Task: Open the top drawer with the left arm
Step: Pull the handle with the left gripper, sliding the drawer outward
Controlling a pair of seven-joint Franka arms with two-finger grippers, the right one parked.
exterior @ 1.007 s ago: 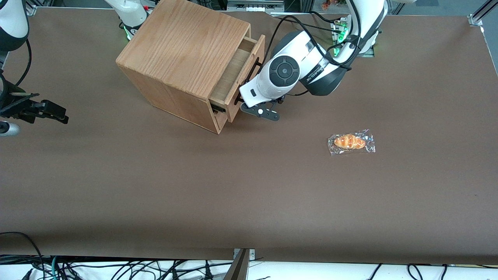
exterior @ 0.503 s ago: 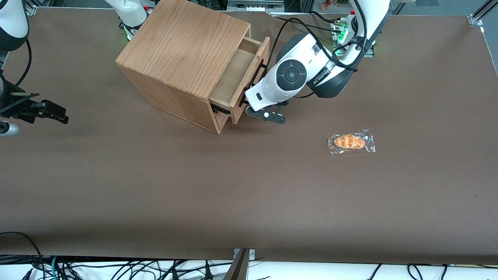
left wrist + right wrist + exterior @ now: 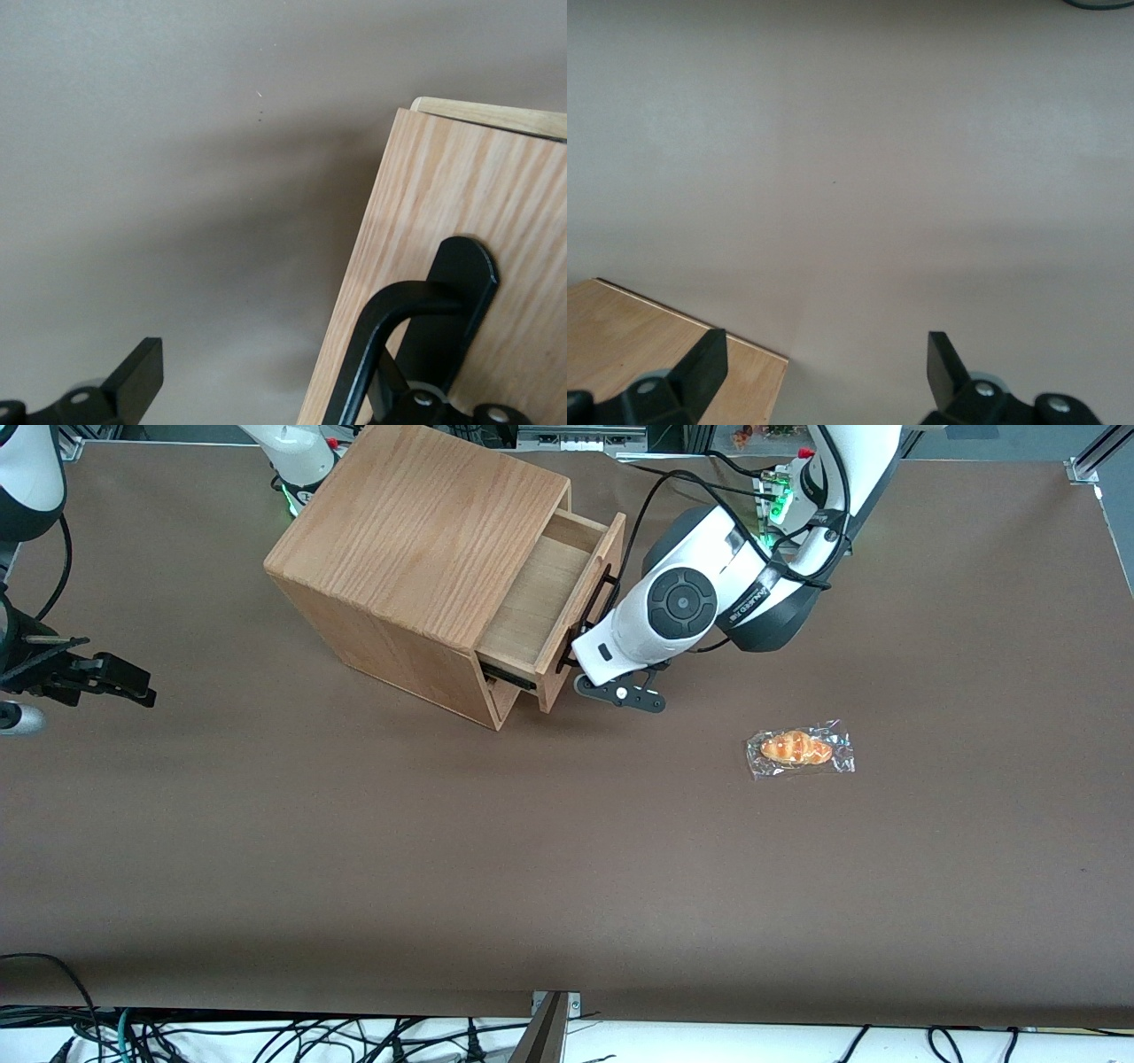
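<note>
- Front view: your left arm (image 3: 709, 593) reaches down from the edge of the table farthest from the camera, its wrist housing with the round dark disc turned up toward the camera.
- Front view: the gripper (image 3: 580, 664) sits tight against the front panel of the top drawer (image 3: 554, 607), at the end of the black bar handle (image 3: 587, 622) nearer the camera. You cannot tell from here how wide the fingers stand.
- Front view: the top drawer stands partly out of the cabinet (image 3: 416, 558), its pale floor showing beside the gripper.
- Front view: a wrapped pastry (image 3: 797, 748) lies well apart from the gripper, nearer the camera.
- Left wrist view: the handle (image 3: 403, 341) curves off its black mounting foot on the drawer front (image 3: 478, 230), just beside one finger (image 3: 438, 407). The other finger (image 3: 133, 381) hangs over bare table (image 3: 177, 177), so the fingers stand spread wide. You cannot confirm a grip on the bar.
</note>
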